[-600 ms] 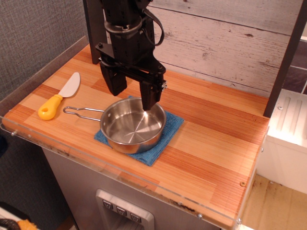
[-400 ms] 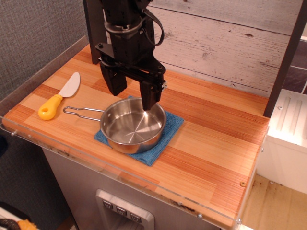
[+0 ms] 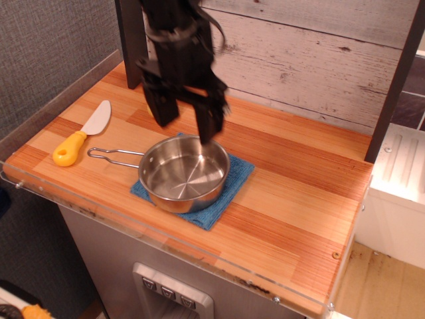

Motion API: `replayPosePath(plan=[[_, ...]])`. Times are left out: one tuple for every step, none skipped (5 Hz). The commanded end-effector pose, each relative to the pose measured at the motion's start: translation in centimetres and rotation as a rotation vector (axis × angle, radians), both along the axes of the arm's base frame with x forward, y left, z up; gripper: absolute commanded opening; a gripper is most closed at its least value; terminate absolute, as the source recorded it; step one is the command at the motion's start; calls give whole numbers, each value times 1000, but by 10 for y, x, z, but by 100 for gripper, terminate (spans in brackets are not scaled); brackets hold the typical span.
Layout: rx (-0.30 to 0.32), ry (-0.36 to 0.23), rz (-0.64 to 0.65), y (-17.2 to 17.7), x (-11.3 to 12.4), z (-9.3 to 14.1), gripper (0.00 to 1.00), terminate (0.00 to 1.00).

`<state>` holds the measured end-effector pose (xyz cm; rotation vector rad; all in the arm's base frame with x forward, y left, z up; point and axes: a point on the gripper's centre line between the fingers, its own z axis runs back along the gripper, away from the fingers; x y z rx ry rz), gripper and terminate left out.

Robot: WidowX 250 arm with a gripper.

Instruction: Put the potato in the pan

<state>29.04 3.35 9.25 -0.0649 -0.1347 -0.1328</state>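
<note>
A striped wooden counter point(image 3: 299, 193) stands against a whitewashed plank wall point(image 3: 312, 60). The pan point(image 3: 184, 174) sits on a blue cloth point(image 3: 232, 183) near the front edge, empty. The gripper point(image 3: 188, 123) hangs blurred just above its back rim, jaws spread, holding nothing visible; the potato is mostly hidden behind the left finger.

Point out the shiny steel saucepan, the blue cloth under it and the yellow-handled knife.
shiny steel saucepan point(image 3: 182, 176): main camera view, on its inner floor.
blue cloth point(image 3: 237, 178): main camera view, on the bare right corner.
yellow-handled knife point(image 3: 70, 149): main camera view, on the handle.

Wooden counter point(image 3: 285, 199) — bearing knife point(image 3: 83, 133) and blue cloth point(image 3: 232, 186).
</note>
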Motion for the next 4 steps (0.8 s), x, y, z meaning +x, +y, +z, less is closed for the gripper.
replayPosePath(plan=[[21,-87,47,46,45,27,100,0],[54,-74,43,63,67,20,100,0],[104,-31,22,70,75,3,100,0],[109,-3,70,80,72,-14,100,0]])
